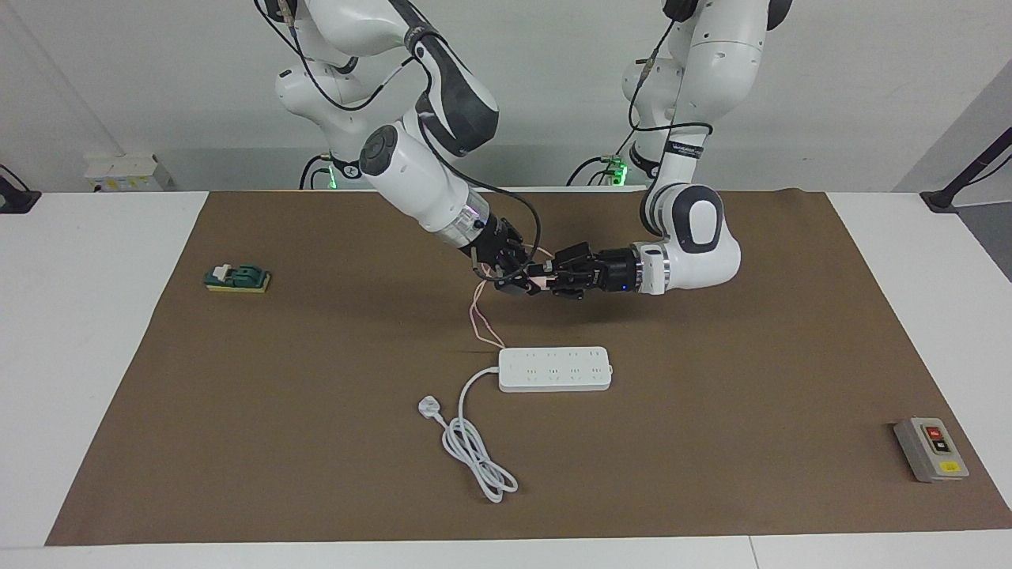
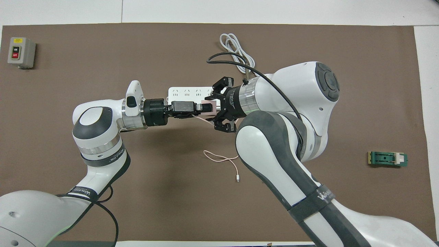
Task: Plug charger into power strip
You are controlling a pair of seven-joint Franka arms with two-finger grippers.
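The pale-pink charger (image 1: 540, 276) (image 2: 209, 107) hangs in the air between the two grippers, over the brown mat (image 1: 711, 379). My left gripper (image 1: 547, 278) (image 2: 205, 108) lies level and is shut on the charger. My right gripper (image 1: 525, 276) (image 2: 214, 107) meets it from the other end, right at the charger. The charger's thin pink cable (image 1: 477, 316) (image 2: 222, 158) droops to the mat. The white power strip (image 1: 555, 369) (image 2: 187, 92) lies flat on the mat, partly covered by the grippers in the overhead view.
The strip's thick white cord and plug (image 1: 470, 442) (image 2: 236, 48) lie coiled farther from the robots than the strip. A grey switch box (image 1: 930, 449) (image 2: 21, 52) sits toward the left arm's end. A green block (image 1: 237, 277) (image 2: 387, 159) sits toward the right arm's end.
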